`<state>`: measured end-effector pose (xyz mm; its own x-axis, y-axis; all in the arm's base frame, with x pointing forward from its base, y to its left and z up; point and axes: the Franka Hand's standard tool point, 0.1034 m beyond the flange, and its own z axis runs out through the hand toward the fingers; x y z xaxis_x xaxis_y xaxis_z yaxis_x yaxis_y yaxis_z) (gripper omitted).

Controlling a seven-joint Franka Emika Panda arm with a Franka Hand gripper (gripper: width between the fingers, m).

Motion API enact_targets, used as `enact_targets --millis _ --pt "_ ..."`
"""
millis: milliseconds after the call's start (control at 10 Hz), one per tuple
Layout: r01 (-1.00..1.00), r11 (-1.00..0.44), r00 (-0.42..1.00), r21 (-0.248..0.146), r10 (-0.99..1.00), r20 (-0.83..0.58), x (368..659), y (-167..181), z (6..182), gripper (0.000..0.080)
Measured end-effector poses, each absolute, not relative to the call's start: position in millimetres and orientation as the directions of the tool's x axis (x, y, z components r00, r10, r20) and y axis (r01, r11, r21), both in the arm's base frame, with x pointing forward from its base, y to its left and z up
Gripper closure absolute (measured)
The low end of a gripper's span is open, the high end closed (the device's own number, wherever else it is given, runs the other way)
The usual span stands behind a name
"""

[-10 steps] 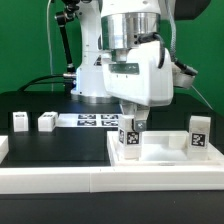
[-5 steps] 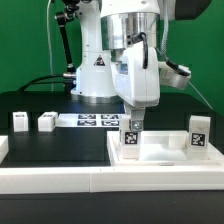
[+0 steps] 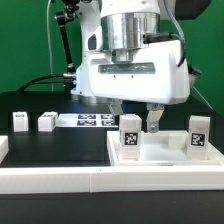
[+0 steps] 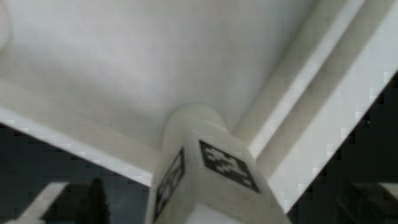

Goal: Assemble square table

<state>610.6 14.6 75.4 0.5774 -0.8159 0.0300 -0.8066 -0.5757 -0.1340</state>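
Square table leg (image 3: 130,134) in the middle there: did you just let go of it? (bolt_nut, long-time lurker)

me: yep. A second ago my fingers (image 3: 153,122) were clamped on it with the hand turned side-on. Now the hand has swung partway round, still at an angle to the exterior view, and the fingers are spread wide, one on each side of the leg, with no grip on it as far as I can tell. It stands by itself on the white tray-like top (image 3: 170,152), near that top's corner on the exterior view's left. My guess is this is a release between twists or after seating it, so either I re-grip for another turn or this one's done. Can't tell how firmly it's in.

bolt_nut: which way is it pointing?

me: upright, long axis straight up and down, tag face toward the exterior view. In the wrist view I'm looking down its length. A second leg (image 3: 199,135) stands on the tray toward the exterior view's right. Two spare legs (image 3: 20,121) (image 3: 46,121) sit on the black tabletop (image 3: 60,145) beside the marker board (image 3: 95,120).
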Motion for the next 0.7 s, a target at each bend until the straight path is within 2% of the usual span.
enact_targets --millis 200,700 --pt "-0.678 -0.724 0.723 -0.127 -0.688 0.059 612.7 12.4 77.0 0.0150" --pt "-0.329 -0.943 0.938 -0.051 -0.333 0.097 615.3 16.0 80.4 0.0151"
